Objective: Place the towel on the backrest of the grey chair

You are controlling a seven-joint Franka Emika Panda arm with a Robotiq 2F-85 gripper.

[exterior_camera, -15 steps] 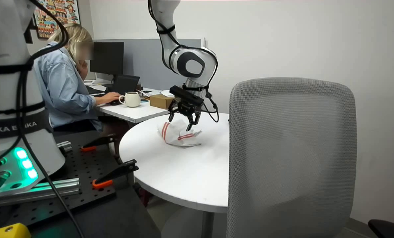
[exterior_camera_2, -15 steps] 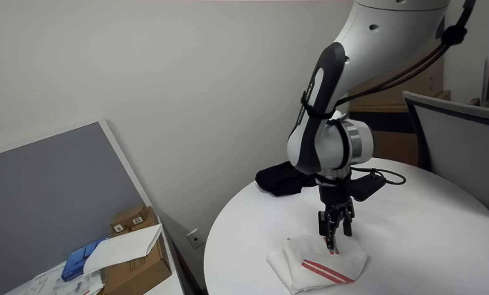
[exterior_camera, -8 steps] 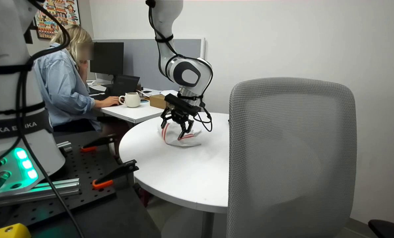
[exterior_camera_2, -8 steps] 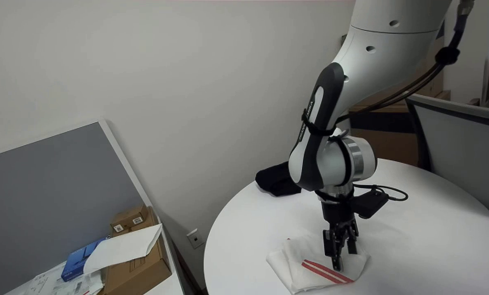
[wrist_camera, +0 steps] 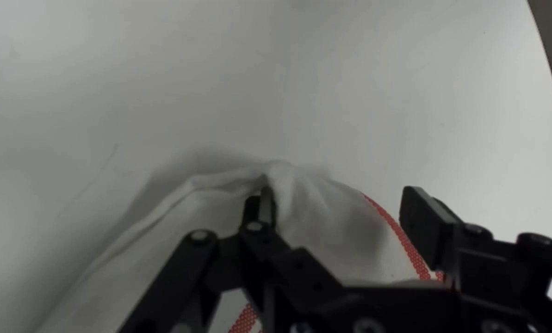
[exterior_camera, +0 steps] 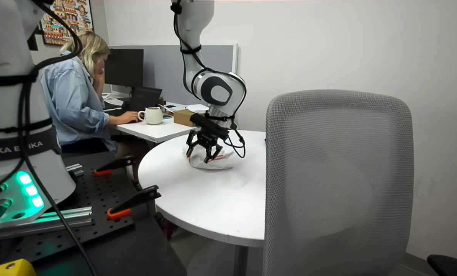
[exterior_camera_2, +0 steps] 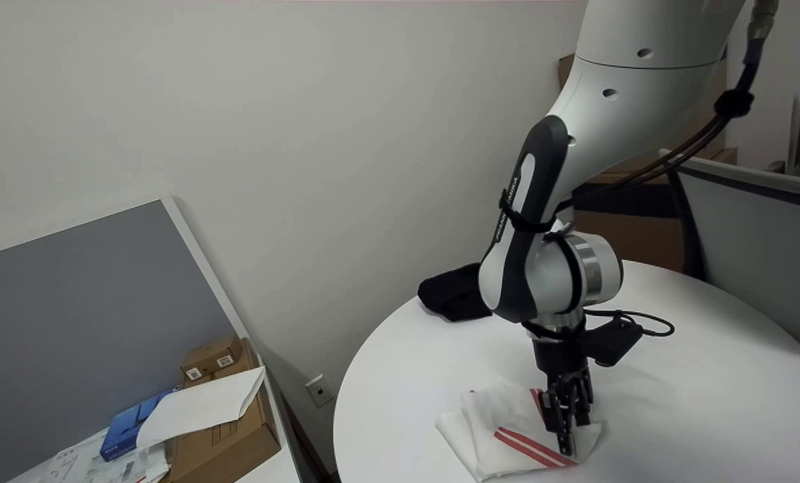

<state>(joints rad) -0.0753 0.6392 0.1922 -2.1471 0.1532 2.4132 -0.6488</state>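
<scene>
The gripper [exterior_camera: 198, 157] is holding its fingers apart. A round white table [exterior_camera: 213, 203] is spreading beneath; by its edge the grey backrest [exterior_camera: 339, 180] is rising. Inside the table's edges the red-striped towel [exterior_camera_2: 507, 433] is lying, wrinkling against one finger.

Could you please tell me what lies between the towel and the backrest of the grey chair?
In an exterior view, a stretch of the white table lies between the towel and the backrest.
</scene>
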